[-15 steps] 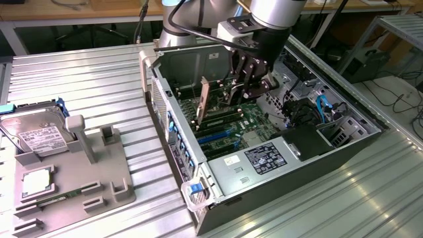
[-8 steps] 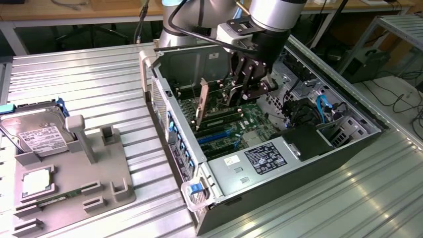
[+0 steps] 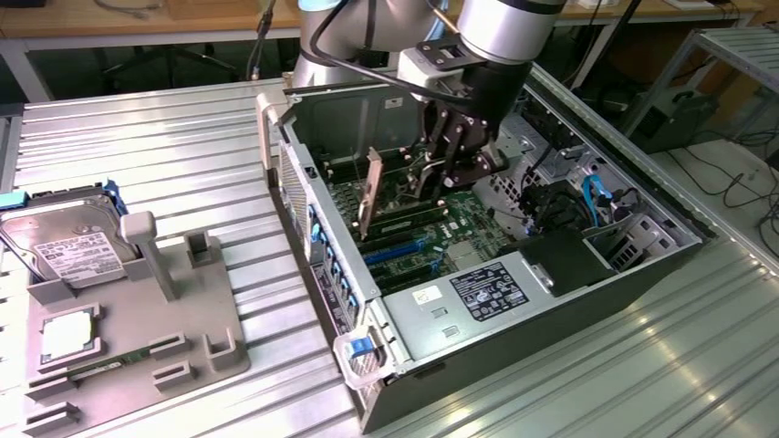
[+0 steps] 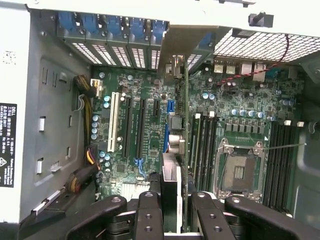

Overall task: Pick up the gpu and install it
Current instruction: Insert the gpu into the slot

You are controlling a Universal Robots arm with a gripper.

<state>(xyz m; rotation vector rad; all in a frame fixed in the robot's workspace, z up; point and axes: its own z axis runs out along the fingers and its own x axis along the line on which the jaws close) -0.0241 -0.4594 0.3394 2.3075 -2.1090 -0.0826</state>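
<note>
Inside the open computer case, lying on its side on the ribbed metal table, the gripper hangs low over the motherboard with its fingers narrowed onto the gpu, gripping the thin card by its upper edge. The card stands upright on edge, its long silver bracket pointing down toward the slotted rear wall of the case on the exterior view's left. From the wrist, the card runs edge-on between the black finger pads, over the expansion slots just beside the blue one; whether its lower edge is already touching a slot is hard to tell. Well apart, on the exterior view's left, a grey fixture tray carries a silver hard drive.
</note>
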